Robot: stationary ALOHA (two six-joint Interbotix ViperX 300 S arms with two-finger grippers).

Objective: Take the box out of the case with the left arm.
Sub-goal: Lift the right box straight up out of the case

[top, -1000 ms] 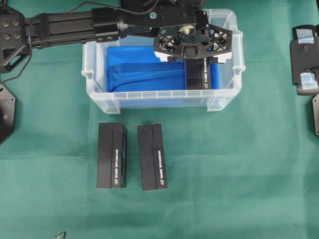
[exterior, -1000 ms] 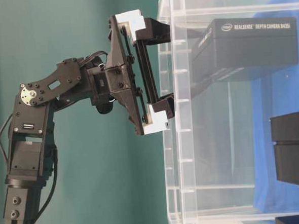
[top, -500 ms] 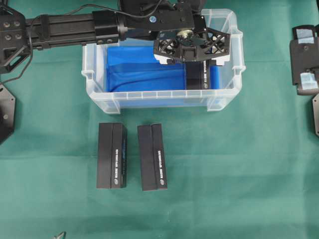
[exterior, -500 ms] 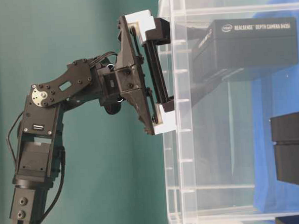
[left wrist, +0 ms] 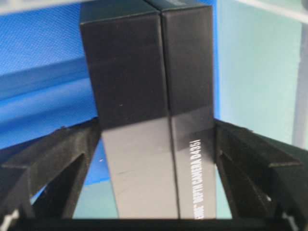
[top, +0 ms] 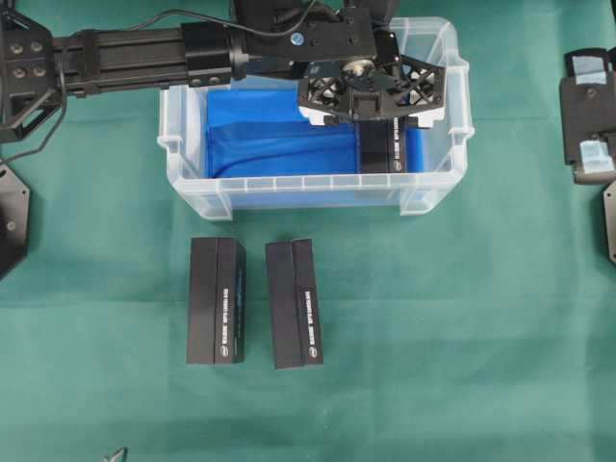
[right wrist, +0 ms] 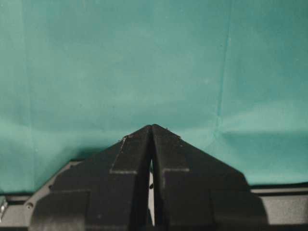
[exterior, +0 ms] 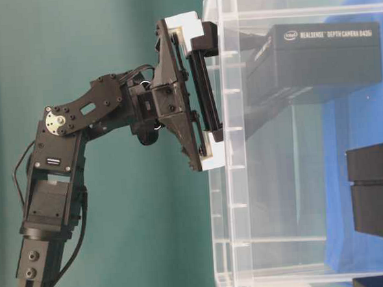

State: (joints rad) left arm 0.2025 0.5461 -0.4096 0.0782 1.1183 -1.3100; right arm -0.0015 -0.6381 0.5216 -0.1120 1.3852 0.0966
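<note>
Three black boxes: two (top: 216, 300) (top: 294, 303) on the green tabletop (top: 462, 318), one box (left wrist: 149, 115) inside the clear case (top: 438, 183). Left claw (left wrist: 156, 159) straddles it, fingers seemingly touching, grip uncertain. Right claw (right wrist: 152, 159) closed, empty.

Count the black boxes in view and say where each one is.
3. One box stands inside the case, at its right end, between the left gripper's fingers. Two boxes lie side by side on the green cloth in front of the case: one left, one right.
</note>
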